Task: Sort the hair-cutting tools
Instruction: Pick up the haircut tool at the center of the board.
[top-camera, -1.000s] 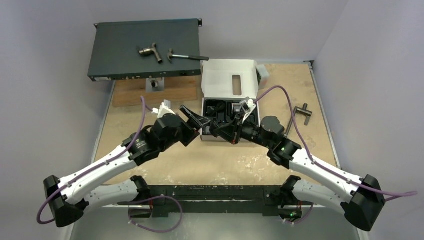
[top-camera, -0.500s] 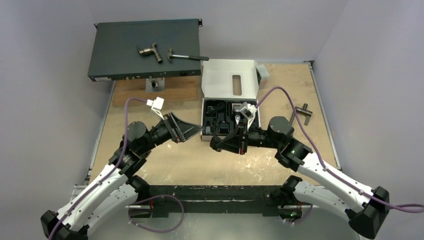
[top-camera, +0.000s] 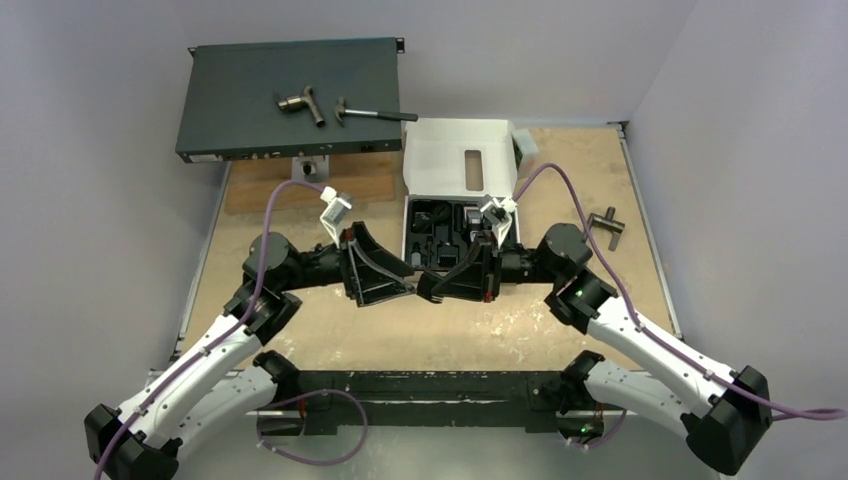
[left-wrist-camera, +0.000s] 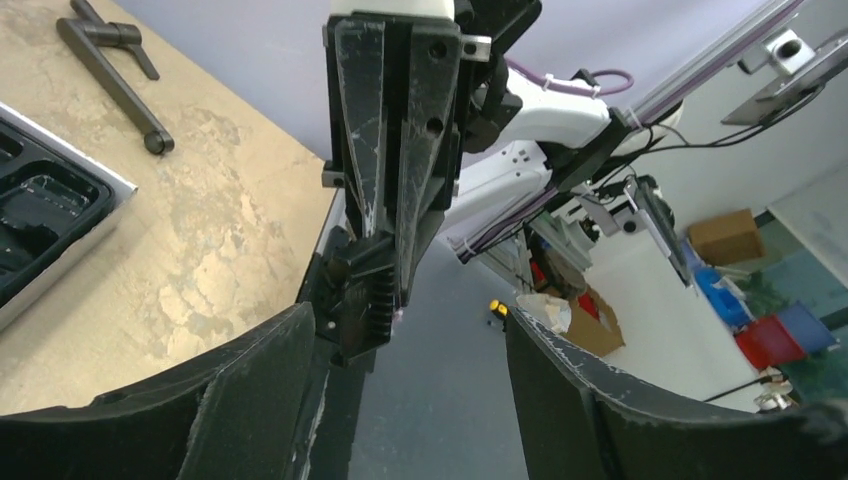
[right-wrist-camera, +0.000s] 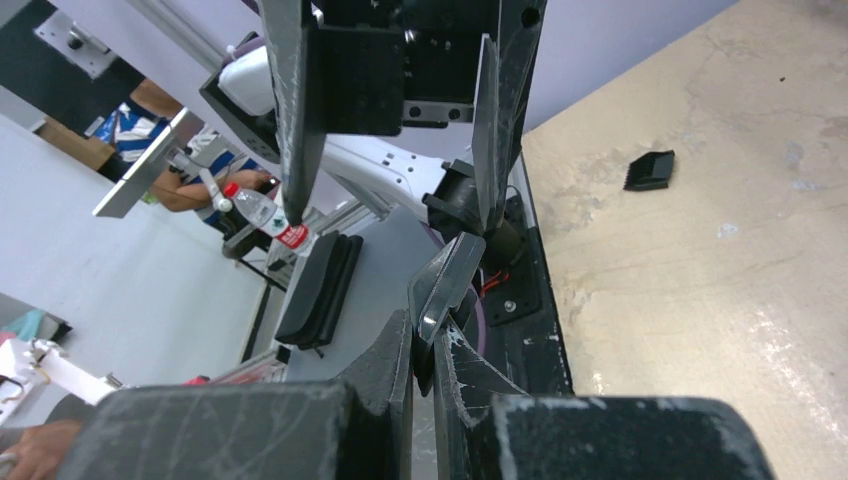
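Comb attachment handover, by the look of it. Pinched by one end in the right gripper, jaws clamped tight on it, toothed edge poking out past the fingertips. Up in mid-air just in front of the open box, above the table. Left gripper nose to nose with the right one, jaws spread wide, nothing in them. Hard to say: piece already between those fingers, or just short of them?

Rest of the kit: more black pieces down inside that box, plus one loose black piece flat on the table off to the side, probably another attachment.

How to nail this step, going only by the setup:
- Line the left fingers up square on the free end, flat faces on the solid body, not on the teeth. Thin plastic, probably slippery, easy to flick away.
- Close slowly and watch for finger-on-finger contact. Very little room out there.
- Keep the right clamp on until after a firm bite from the left, then let go and back straight off.
- No twisting during the double grip.
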